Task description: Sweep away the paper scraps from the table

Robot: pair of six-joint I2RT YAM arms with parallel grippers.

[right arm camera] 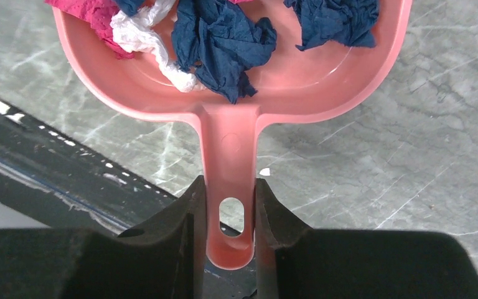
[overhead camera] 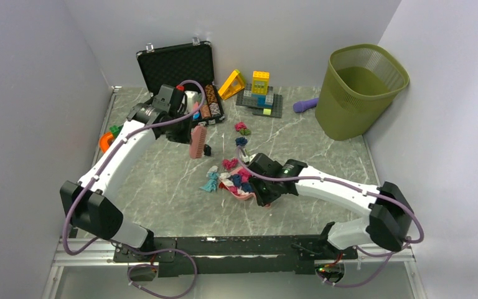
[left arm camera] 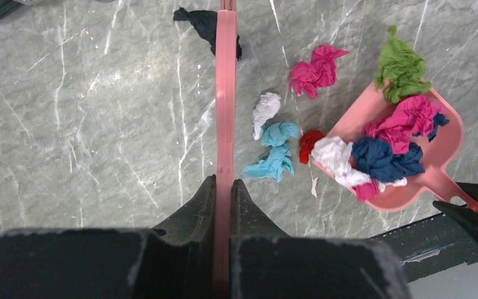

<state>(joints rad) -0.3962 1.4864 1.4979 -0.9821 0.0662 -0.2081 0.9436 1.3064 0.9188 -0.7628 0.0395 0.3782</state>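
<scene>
My left gripper [left arm camera: 225, 187] is shut on a pink brush [left arm camera: 225, 93], seen edge-on; in the top view the brush [overhead camera: 197, 142] is in the air left of the scraps. My right gripper [right arm camera: 227, 187] is shut on the handle of a pink dustpan [right arm camera: 299, 93], which is tilted with its handle end raised off the table [overhead camera: 239, 192]. In the pan are dark blue [right arm camera: 224, 43], white [right arm camera: 143, 37] and magenta scraps. Loose scraps lie between brush and pan: teal [left arm camera: 277, 149], white [left arm camera: 264, 112], red [left arm camera: 309, 143], magenta [left arm camera: 314, 71], a green one [left arm camera: 399, 68] at the pan's lip, a dark one [left arm camera: 202, 22] past the brush. More scraps lie farther back [overhead camera: 241, 134].
A green waste bin [overhead camera: 358, 90] stands at the back right. An open black case [overhead camera: 177, 65], a yellow wedge [overhead camera: 231, 84], building blocks [overhead camera: 260, 93] and a purple object [overhead camera: 305, 104] line the back. An orange item [overhead camera: 106, 142] lies at the left edge. The metal frame [overhead camera: 224, 246] runs along the front.
</scene>
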